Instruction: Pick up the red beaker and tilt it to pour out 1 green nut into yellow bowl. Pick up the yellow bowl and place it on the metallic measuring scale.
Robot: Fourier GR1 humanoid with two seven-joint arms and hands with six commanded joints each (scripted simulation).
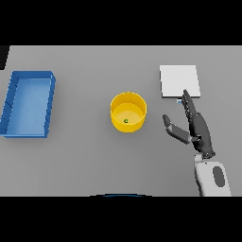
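The yellow bowl stands upright at the middle of the table with one small green nut inside it. The metallic measuring scale is a pale square plate at the back right. My right hand hovers to the right of the bowl, just in front of the scale, with straight fingers and the thumb spread toward the bowl; it holds nothing and stands apart from the bowl. No red beaker shows in the head view. My left hand is out of sight.
A blue rectangular bin lies at the left side of the table, well away from the bowl.
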